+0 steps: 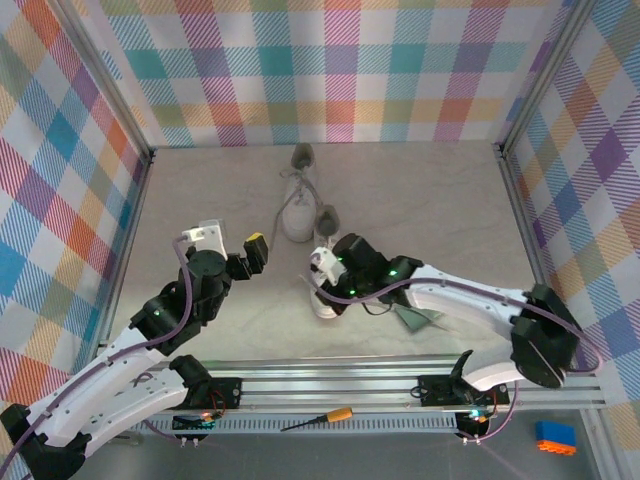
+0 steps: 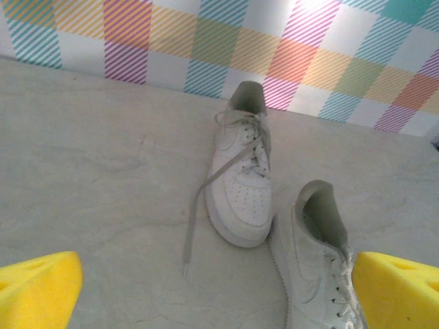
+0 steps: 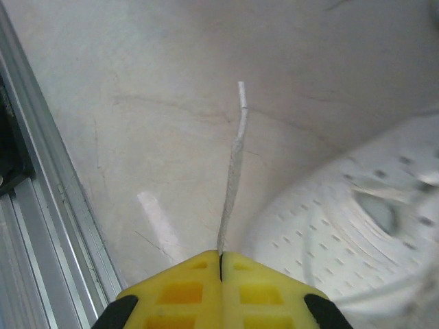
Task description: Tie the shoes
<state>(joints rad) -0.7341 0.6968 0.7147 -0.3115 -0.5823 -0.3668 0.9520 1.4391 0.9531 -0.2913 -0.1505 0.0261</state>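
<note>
Two white shoes lie mid-table. The far shoe (image 1: 299, 200) (image 2: 243, 181) points its toe toward me, and one loose lace (image 2: 197, 209) trails off its left side onto the table. The near shoe (image 1: 324, 300) (image 2: 317, 267) lies just to the right of it and closer to me, heel opening facing away. My right gripper (image 1: 325, 268) (image 3: 221, 259) hovers over the near shoe's toe (image 3: 357, 233), its yellow jaws shut on a thin white lace (image 3: 234, 164) that sticks out straight ahead. My left gripper (image 1: 254, 254) (image 2: 219, 301) hangs open left of the shoes, holding nothing.
Plaid walls (image 1: 340, 70) close in the back and both sides. An aluminium rail (image 1: 400, 372) runs along the near edge. A screwdriver (image 1: 322, 418) with an orange handle and a blue-and-orange block (image 1: 555, 437) lie in front of it. A pale greenish pad (image 1: 415, 320) peeks out under the right arm.
</note>
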